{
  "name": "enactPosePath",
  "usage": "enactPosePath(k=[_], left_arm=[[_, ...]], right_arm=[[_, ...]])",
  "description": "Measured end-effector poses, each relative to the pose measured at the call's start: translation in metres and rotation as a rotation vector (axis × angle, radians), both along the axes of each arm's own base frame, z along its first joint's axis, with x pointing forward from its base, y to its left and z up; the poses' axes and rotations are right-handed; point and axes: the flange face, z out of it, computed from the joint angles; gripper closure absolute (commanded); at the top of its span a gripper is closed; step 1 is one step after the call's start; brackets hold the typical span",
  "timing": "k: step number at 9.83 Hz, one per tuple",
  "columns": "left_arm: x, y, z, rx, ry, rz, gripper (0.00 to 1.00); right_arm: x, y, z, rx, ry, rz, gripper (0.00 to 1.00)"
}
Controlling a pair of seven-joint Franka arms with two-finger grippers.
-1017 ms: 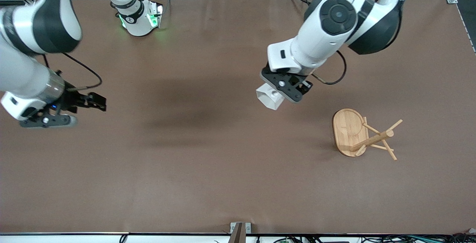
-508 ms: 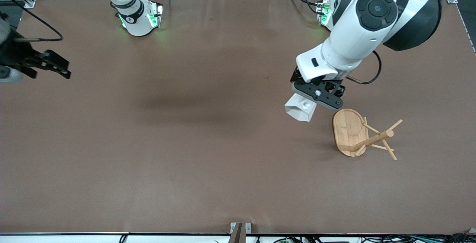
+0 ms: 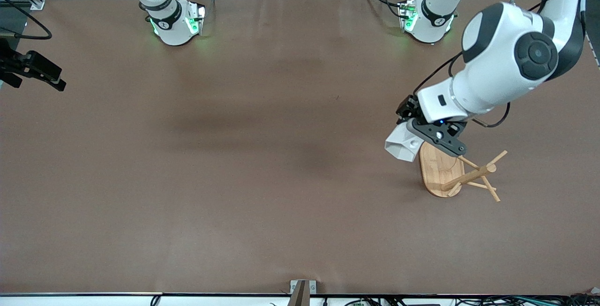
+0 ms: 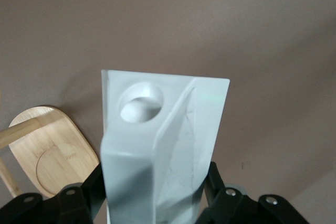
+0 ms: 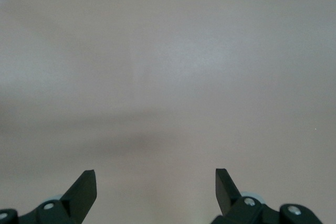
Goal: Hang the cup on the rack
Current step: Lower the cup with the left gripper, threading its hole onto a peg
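Observation:
My left gripper [image 3: 424, 133] is shut on the white faceted cup [image 3: 401, 145] and holds it in the air, over the table at the edge of the rack's oval base. In the left wrist view the cup [image 4: 163, 129] fills the middle between the black fingers [image 4: 84, 195], and a round dent in its side faces the camera. The bamboo rack [image 3: 461, 171] stands toward the left arm's end of the table, with a central post and thin angled pegs; its base also shows in the left wrist view [image 4: 50, 153]. My right gripper [image 3: 40, 69] is open and empty at the right arm's end of the table.
The brown table top [image 3: 262, 179] spreads wide around the rack. The two arm bases [image 3: 176, 22] stand along the table's edge farthest from the front camera. The right wrist view shows only bare table [image 5: 168, 77].
My left gripper has carried the cup toward the left arm's end of the table, up to the rack's base. My right arm has pulled back to its own end.

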Motion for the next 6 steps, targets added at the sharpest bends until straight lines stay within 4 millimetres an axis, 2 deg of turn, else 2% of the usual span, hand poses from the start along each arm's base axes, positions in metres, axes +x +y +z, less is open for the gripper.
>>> enactPosePath(k=[3,4,6], left_arm=[[-0.007,0.003,-0.044,0.009,0.013,0.017,0.99],[-0.008,0.009,-0.051,0.014,0.024,0.026,0.99],[-0.006,0.025,-0.054,0.018,0.034,0.051,0.99]], right_arm=[[0.001,-0.012,0.000,0.001,-0.004,-0.036,0.00],[0.000,-0.019,-0.001,0.000,-0.001,-0.033,0.00],[-0.002,-0.020,-0.003,0.000,0.022,-0.022,0.00]])
